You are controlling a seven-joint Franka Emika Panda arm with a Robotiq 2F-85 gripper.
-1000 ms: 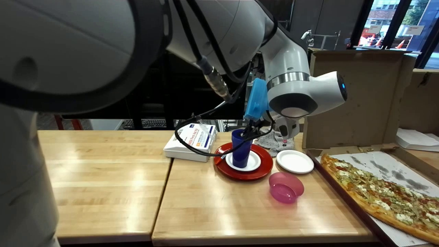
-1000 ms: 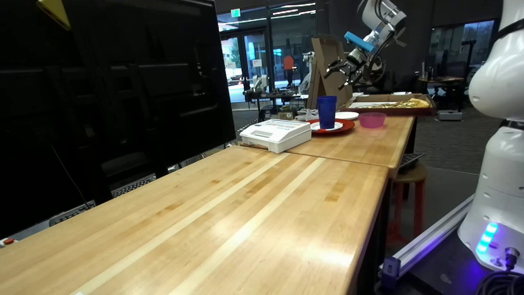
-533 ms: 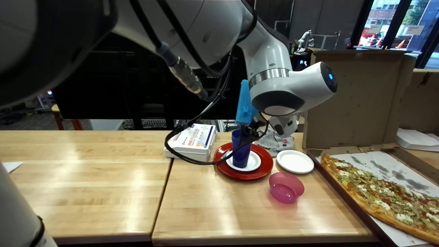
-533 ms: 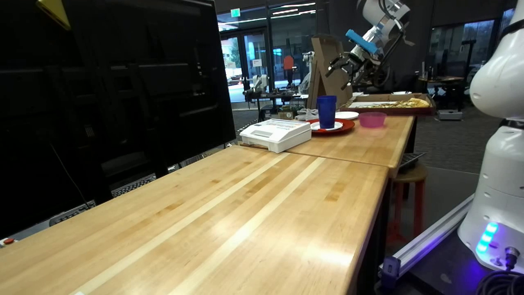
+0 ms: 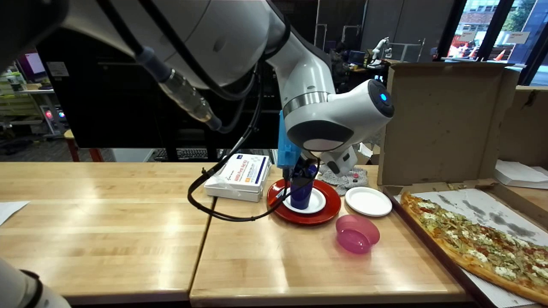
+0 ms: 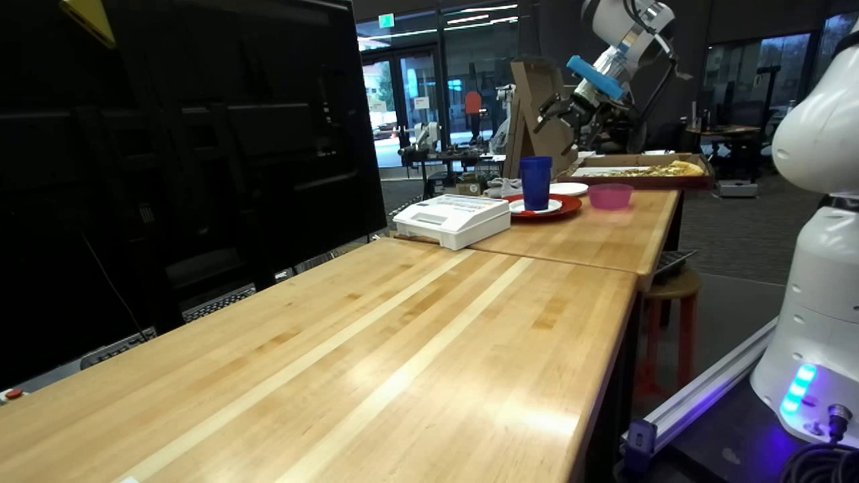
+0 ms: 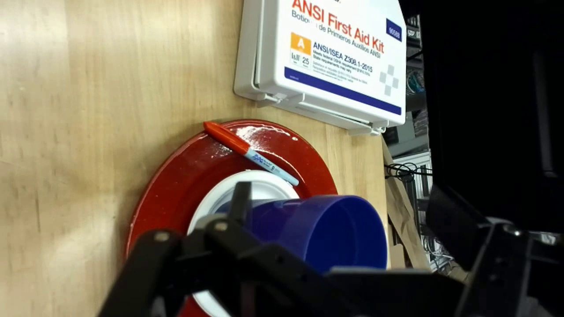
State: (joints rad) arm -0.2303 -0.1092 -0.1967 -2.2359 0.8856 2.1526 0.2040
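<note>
Gripper [image 6: 553,139] hanging near blue cup [image 6: 535,184], jaws standing wide apart, holding nothing. Cup standing upright on white plate [image 5: 317,202], red plate [image 5: 331,209] lying underneath. Seems to be lining up with cup; next move probably calling for going slow, not bumping it.

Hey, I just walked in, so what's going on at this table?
A robot arm has its tool open near a blue cup, without gripping it; an exterior view shows a gap between them. The cup stands upright on a small white plate, which sits on a red plate. A red-capped marker lies across the red plate's rim. Around these are a first aid kit, a pink bowl and an open box with pizza.
</note>
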